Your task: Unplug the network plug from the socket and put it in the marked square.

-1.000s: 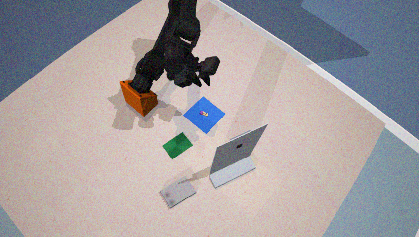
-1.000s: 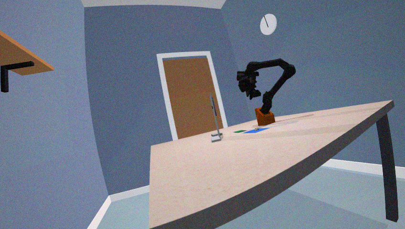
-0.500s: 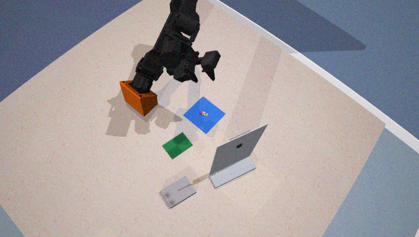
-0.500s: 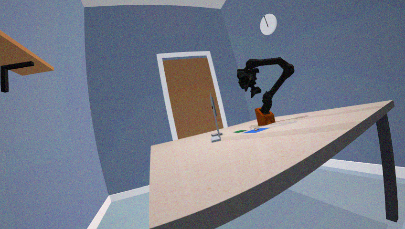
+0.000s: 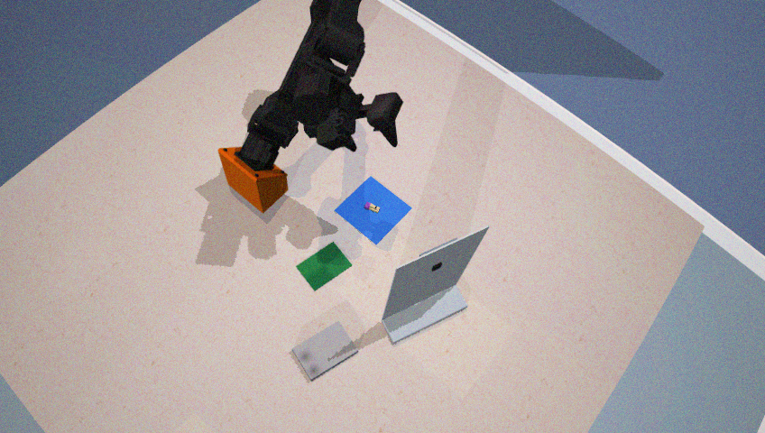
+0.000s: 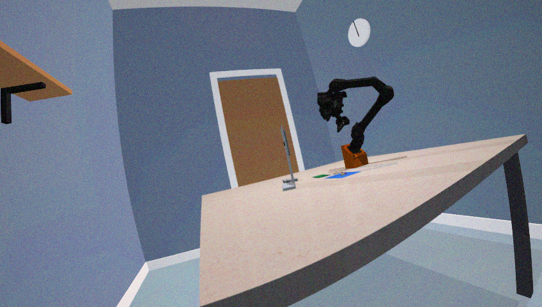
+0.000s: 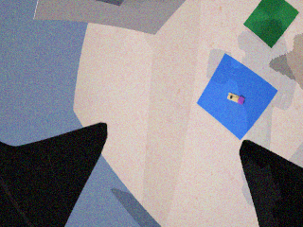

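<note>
The small plug [image 5: 373, 207] [image 7: 234, 97], cream with a purple end, lies on the blue square [image 5: 375, 233] [image 7: 240, 128] near its middle. The square also shows in the exterior view [image 6: 351, 173]. The upright grey panel [image 5: 419, 284] [image 6: 287, 157] stands on its base with a dark opening in its face; no plug shows there. My gripper [image 5: 374, 147] [image 7: 177, 139] is wide open and empty. It hangs well above the table, away from the plug and the panel. In the exterior view its fingers are partly hidden by each other.
A green rectangle [image 5: 324, 266] [image 7: 271, 21] lies beside the blue square. A flat grey plate [image 5: 325, 348] lies left of the panel's base in the top view. The arm's orange base [image 5: 252, 182] [image 6: 354, 157] stands on the table behind the green rectangle.
</note>
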